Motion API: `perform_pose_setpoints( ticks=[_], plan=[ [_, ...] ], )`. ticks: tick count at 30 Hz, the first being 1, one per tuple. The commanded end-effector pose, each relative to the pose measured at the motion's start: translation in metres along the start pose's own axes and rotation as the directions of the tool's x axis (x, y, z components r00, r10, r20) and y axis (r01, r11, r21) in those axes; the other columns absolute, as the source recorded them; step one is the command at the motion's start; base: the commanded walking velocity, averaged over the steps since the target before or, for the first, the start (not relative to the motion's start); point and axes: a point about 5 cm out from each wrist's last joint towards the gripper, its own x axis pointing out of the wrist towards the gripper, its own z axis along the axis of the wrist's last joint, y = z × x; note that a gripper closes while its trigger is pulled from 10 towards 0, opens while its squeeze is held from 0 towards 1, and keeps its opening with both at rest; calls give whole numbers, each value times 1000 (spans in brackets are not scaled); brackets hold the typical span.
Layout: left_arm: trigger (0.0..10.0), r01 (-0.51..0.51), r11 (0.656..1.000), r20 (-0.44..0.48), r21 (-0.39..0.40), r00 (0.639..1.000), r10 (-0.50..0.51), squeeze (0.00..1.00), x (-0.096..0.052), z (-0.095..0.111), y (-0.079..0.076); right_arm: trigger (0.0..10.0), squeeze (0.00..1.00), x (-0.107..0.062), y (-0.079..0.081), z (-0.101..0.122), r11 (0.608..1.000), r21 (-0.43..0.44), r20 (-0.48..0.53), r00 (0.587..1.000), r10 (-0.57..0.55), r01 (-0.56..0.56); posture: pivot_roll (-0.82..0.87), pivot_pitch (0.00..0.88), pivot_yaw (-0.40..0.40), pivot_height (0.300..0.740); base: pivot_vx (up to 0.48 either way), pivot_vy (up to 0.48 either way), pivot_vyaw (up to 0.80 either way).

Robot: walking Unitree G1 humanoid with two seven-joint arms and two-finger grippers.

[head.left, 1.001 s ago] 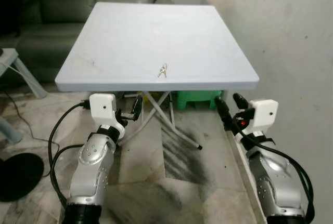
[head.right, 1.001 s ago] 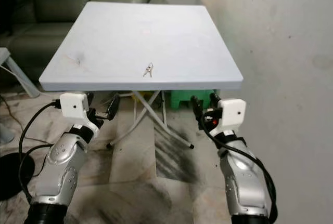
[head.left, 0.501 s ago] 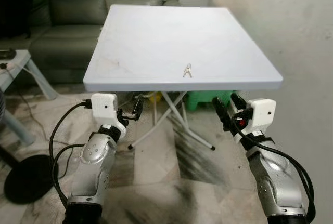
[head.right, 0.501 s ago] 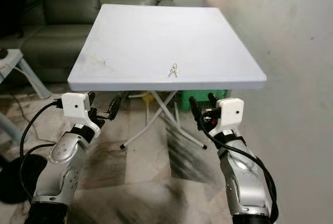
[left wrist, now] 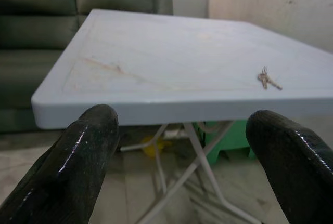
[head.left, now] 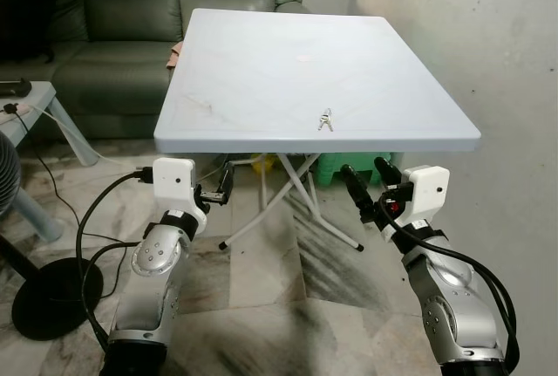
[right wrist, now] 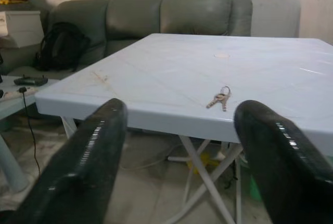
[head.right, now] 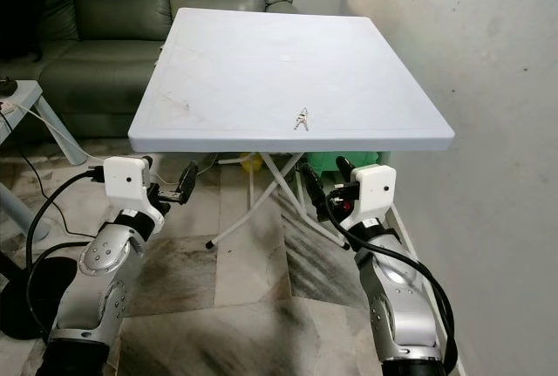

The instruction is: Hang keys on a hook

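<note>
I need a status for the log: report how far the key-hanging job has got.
Nothing looks done: the keys lie untouched near the front edge of the white folding table. In hand: the left gripper and right gripper are held open in front of that edge, empty. Left: grasp, lift and hang them; no hook is visible.

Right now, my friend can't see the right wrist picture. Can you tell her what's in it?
A small bunch of keys lies near the front edge of a pale blue folding table. The right claw is open, in front of the table edge. Behind stands a grey-green sofa.
</note>
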Motion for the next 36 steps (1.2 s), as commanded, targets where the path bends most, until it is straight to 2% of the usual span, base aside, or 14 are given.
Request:
perform_pose_setpoints(
  ticks=[1,4,5,6,7,12,13,16,17,27,36],
  plan=[
    [10000,2,1000,-14,12,1000,-1,0,-1,-1,1,10000,1000,-2,-1,1,1000,-7,0,1000,3,-3,-32,53,-42,740,0,0,0],
    [10000,3,1000,-14,23,1000,-3,0,-1,0,1,10000,1000,-2,-1,1,1000,4,-10,1000,23,-23,-32,58,-41,740,0,0,0],
    [10000,7,1000,-16,21,1000,-6,0,-1,0,0,10000,863,-2,-1,1,1000,0,-10,1000,29,-29,-30,62,-41,740,0,0,0],
    [10000,9,1000,-19,18,1000,-9,0,-1,0,0,10000,863,-2,-1,1,999,-4,-10,999,31,-32,-30,62,-41,740,0,0,0],
    [10000,12,1000,-17,20,1000,-12,0,-1,0,0,10000,0,-2,-1,1,1000,-16,-15,1000,25,-26,-29,63,-40,740,0,0,0],
    [10000,36,998,-5,53,999,-35,0,-3,1,-3,10000,0,-1,-2,0,999,-35,-20,1000,19,-20,-26,68,-39,740,0,0,0],
    [10000,38,998,-7,56,999,-38,0,-3,1,-3,10000,1000,-1,-1,1,999,-31,-15,999,30,-31,-25,68,-37,740,0,0,0],
    [10000,50,997,-9,61,999,-49,0,-4,0,-5,10000,1000,-2,-1,1,997,-64,-21,999,34,-35,-23,69,-37,740,0,0,0],
    [10000,56,996,-7,67,998,-55,0,-4,0,-5,10000,0,-1,-1,0,995,-91,-28,999,38,-41,-22,70,-37,740,0,0,0],
    [10000,58,997,-7,46,998,-58,0,-4,0,-6,10000,0,0,0,1,991,-123,-30,998,57,-61,-25,73,-38,740,0,0,0],
    [10000,77,996,-2,40,997,-77,0,-2,1,-8,10000,0,-1,1,0,990,-127,-33,998,62,-66,-28,78,-41,740,350,61,0]
  ],
)
